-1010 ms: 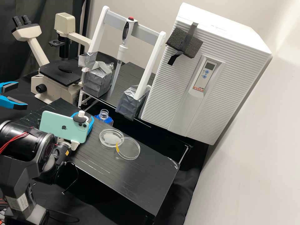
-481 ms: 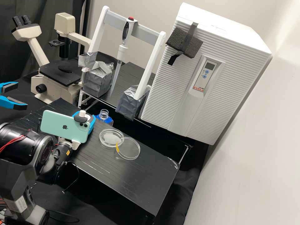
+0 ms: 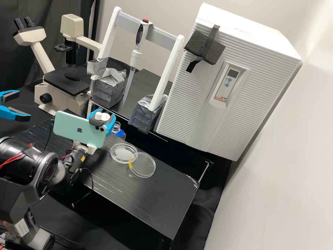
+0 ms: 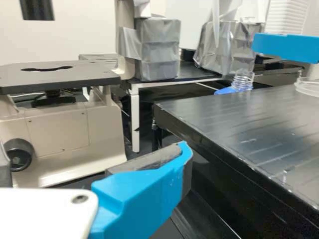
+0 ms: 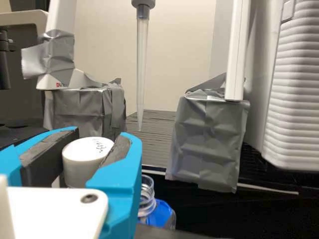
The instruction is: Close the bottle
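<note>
"Bottle (image 3: 118,127), one, small. Position?"

"Upright at the far edge of the black platform (image 3: 149,194), just beside the taped grey foot (image 3: 143,114) of the pipette stand (image 3: 166,73). Whether it stands on the platform or just behind it, I cannot tell. Mouth open, threads bare."

"Build?"

"Clear threaded neck over a blue body, probably thin plastic. Judged light and stiff enough, but apt to tip or skid if pushed sideways."

"And the cap (image 5: 85,155)?"

"White, round, rigid, smooth-sided. It is clamped by its side wall between the dark pads of the right gripper (image 5: 99,144), flat top up. It hangs just above the neck and a little to one side, not touching."

"And the left gripper (image 3: 19,105)?"

"Fingers spread wide, nothing between them. It is well apart from the bottle, out toward the microscope (image 3: 59,86)."

"Where to take hold?"

"Cap: by the side wall, as held now. The smooth wall may slip under a twist. It likely needs centring over the mouth before it goes down, or the threads may cross. Bottle: low on the blue body if it needs steadying, never the thin neck."

"Neighbours?"

"Two clear dishes (image 3: 123,152), edge to edge, near on the platform."
</note>
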Robot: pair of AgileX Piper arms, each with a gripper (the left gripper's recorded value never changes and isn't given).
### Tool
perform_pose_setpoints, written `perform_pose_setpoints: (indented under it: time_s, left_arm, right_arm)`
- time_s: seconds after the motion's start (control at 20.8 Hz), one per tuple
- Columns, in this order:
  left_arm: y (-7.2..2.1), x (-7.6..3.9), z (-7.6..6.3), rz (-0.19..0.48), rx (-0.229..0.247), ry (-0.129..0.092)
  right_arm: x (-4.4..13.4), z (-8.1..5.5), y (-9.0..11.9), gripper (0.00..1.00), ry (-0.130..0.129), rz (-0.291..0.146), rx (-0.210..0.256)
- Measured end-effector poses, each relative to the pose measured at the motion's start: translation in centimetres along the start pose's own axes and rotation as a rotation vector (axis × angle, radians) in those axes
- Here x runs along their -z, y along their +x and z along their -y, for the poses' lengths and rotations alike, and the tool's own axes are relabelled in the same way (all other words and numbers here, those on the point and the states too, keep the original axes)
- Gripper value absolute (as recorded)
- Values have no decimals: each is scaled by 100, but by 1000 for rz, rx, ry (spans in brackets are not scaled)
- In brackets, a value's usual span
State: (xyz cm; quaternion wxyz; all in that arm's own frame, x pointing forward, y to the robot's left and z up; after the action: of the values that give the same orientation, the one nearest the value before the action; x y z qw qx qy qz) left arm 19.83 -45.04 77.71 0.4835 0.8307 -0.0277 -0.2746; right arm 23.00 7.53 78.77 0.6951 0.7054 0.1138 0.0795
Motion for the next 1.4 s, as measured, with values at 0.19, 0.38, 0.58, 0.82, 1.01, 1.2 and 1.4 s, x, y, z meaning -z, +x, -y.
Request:
perform_pose_setpoints:
  time_s: [0.19, 0.38, 0.58, 0.82, 1.01, 1.2, 1.4]
  left_arm:
    - [0, 1, -1, -1, -1, 0]
    - [0, 3, -2, -3, -2, -1]
    - [1, 6, 1, -5, -2, -4]
    - [6, 13, 13, -7, 4, -9]
    - [6, 24, 6, -19, -4, -12]
    - [8, 31, 7, -26, -6, -4]
    - [10, 35, 15, -26, -2, 0]
  right_arm:
    - [-99, 54, 233, 0, -8, 67, 14]
    - [-168, 113, 385, 0, -17, 105, 47]
    - [-178, 77, 465, 0, -27, 114, 31]
    - [-194, 27, 491, 0, -24, 122, 7]
    - [-194, 27, 491, 0, -28, 122, 7]
    - [-225, 57, 538, 0, -36, 131, 17]
    - [-249, 80, 577, 0, -50, 136, 23]
